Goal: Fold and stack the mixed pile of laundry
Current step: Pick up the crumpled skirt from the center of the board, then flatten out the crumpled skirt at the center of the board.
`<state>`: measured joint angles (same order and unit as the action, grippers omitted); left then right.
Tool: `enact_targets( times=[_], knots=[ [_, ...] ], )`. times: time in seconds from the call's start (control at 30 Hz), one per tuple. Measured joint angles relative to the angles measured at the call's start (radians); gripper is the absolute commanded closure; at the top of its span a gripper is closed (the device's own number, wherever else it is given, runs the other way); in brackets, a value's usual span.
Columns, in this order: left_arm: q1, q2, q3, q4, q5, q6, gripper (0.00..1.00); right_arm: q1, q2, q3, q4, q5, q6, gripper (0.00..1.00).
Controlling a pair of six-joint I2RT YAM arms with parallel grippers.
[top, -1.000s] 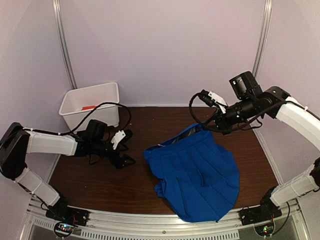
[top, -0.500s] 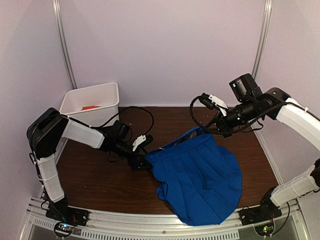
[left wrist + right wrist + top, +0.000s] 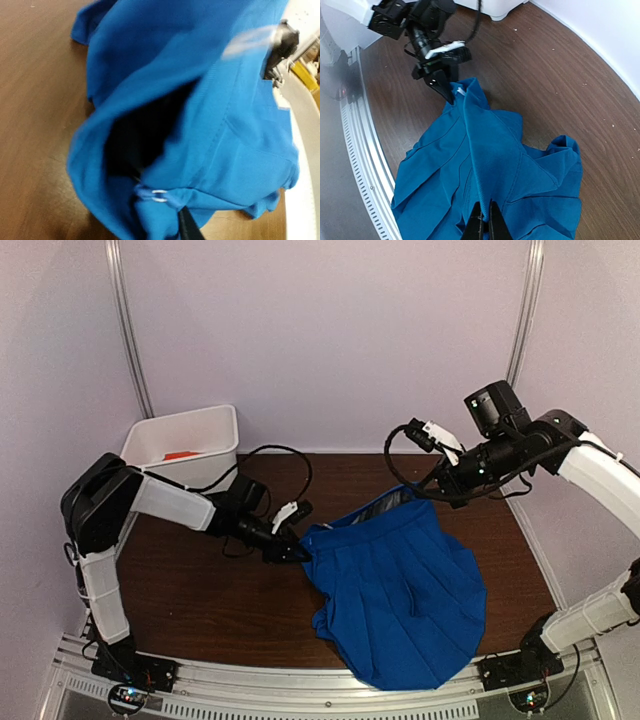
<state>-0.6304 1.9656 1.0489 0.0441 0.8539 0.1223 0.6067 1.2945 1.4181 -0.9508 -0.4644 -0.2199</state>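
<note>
Now left fingers (image 3: 286, 552) and right fingers (image 3: 478, 223) pinch blue garment (image 3: 400, 590) — bin (image 3: 180, 418) holds orange-red cloth (image 3: 178, 455).

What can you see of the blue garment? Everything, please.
The blue garment is royal-blue woven-looking cloth, pleated like a skirt, with a waistband and a small white loop at one corner. It lies rumpled and unfolded on the brown table. The right hand pinches its far edge, with a ridge of cloth raised toward it. The left hand grips the loop corner.
</note>
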Motion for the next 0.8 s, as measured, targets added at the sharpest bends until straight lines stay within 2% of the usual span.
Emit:
enact_targets(
  times=[0.03, 0.23, 0.33, 0.43, 0.53, 0.67, 0.8],
  knots=[
    [0.000, -0.048, -0.004, -0.005, -0.004, -0.006, 1.00, -0.008, -0.005, 0.001, 0.002, 0.013, 0.010, 1.00],
    [0.022, -0.291, 0.045, -0.074, -0.108, -0.068, 1.00, -0.109, -0.054, 0.051, 0.048, 0.141, 0.099, 1.00],
    [0.048, -0.326, 0.256, -0.220, -0.196, -0.077, 1.00, -0.156, -0.060, 0.139, 0.080, 0.248, 0.167, 1.00],
    [0.053, -0.316, 0.532, -0.372, -0.290, -0.063, 1.00, -0.182, -0.033, 0.266, 0.090, 0.345, 0.232, 1.00],
    [0.043, -0.343, 0.666, -0.431, -0.348, -0.041, 1.00, -0.185, -0.001, 0.359, 0.110, 0.402, 0.291, 1.00],
    [0.018, -0.370, 0.760, -0.571, -0.364, -0.007, 1.00, -0.180, -0.017, 0.372, 0.146, 0.393, 0.362, 1.00],
    [-0.037, -0.398, 0.777, -0.713, -0.370, 0.031, 1.00, -0.179, -0.110, 0.298, 0.178, 0.323, 0.405, 1.00]
  ],
)
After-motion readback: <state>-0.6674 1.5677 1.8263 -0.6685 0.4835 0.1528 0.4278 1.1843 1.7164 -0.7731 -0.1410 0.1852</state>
